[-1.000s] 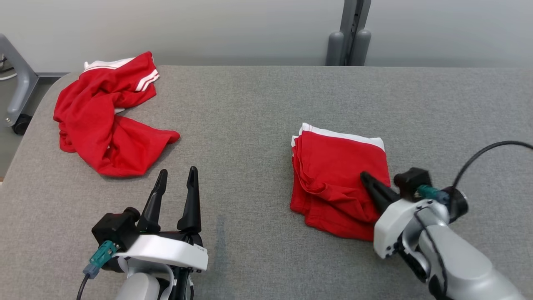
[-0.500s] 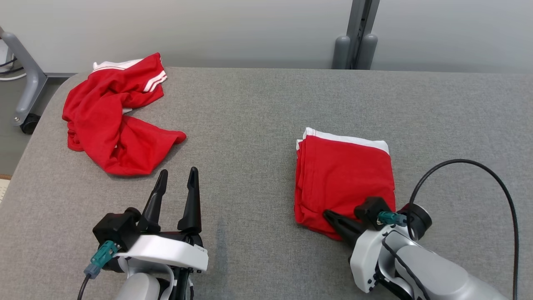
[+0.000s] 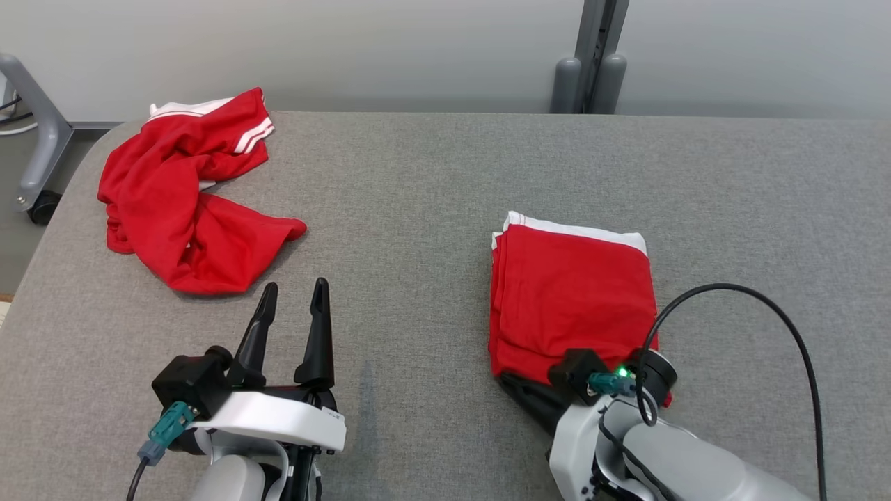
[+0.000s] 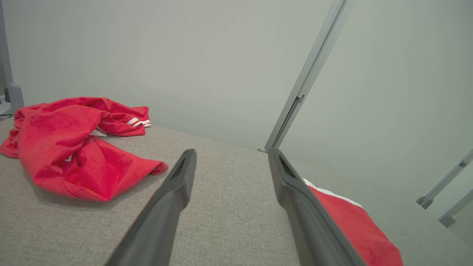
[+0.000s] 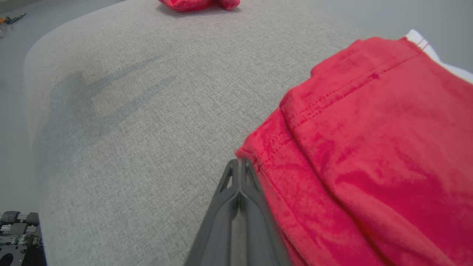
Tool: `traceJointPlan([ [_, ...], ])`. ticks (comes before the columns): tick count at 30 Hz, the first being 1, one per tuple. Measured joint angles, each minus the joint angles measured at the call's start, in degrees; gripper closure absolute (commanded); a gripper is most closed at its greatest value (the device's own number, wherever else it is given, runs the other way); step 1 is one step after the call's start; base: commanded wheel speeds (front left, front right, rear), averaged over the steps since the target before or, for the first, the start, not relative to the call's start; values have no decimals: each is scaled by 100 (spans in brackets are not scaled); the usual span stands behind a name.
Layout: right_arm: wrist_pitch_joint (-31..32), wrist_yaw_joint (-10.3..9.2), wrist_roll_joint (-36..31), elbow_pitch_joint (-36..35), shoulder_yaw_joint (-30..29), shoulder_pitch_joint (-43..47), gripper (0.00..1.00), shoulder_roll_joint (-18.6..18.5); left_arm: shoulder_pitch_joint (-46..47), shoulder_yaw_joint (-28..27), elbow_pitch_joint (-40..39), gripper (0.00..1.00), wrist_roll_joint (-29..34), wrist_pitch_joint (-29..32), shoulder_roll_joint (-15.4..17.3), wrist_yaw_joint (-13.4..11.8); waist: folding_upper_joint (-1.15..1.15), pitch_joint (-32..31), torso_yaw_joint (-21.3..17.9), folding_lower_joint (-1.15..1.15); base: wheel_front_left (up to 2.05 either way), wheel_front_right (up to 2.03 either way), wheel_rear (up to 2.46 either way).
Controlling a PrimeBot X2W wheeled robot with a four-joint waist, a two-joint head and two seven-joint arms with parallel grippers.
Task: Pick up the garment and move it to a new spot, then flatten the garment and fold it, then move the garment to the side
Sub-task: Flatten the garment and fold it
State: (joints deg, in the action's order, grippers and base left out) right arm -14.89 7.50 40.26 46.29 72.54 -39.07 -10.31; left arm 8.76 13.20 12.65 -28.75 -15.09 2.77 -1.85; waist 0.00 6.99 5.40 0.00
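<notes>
A grey, fabric-covered surface (image 3: 431, 202) is carrying two red garments that are lying well apart. The folded garment (image 3: 574, 292), white-edged along its far side, is lying flat to the right of the middle. The crumpled garment (image 3: 181, 209), white-striped, is sprawling near the far left corner.

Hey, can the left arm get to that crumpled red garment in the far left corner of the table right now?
Probably yes. The left gripper is open and aimed roughly at the crumpled garment, with just bare grey table between them; nothing looks to be blocking the way.
</notes>
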Motion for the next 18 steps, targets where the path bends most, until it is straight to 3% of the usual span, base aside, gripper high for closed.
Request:
traceJointPlan([
  [3,-2,0,-191,-277,-401,-41,100,-5,-5,-34,-30,0,0,0,1,-16,0,6,-45,0,0,0,0],
  [6,-9,0,-566,-652,-1182,-34,97,-86,-12,-71,-53,0,11,0,1,-21,0,0,-105,0,0,0,0],
  [9,-11,0,-1042,-1084,-2125,198,53,-156,-12,-94,-62,0,52,0,0,-21,0,-21,-181,0,0,0,0],
  [10,-10,0,-1211,-1205,-2402,321,32,-176,-10,-100,-62,0,64,0,1,-20,0,-32,-206,0,0,0,0],
  [11,-10,0,-1367,-1336,-2706,455,4,-187,-7,-109,-62,0,92,0,0,-14,0,-43,-233,0,0,0,0],
  [12,-10,0,-1523,-1478,-3028,582,0,-190,-2,-110,-63,0,124,0,2,-13,0,-54,-260,0,0,0,0],
  [18,-11,0,-2340,-2257,-4762,1389,0,-101,40,-148,-78,0,233,0,1,-1,0,-122,-411,0,0,0,0],
])
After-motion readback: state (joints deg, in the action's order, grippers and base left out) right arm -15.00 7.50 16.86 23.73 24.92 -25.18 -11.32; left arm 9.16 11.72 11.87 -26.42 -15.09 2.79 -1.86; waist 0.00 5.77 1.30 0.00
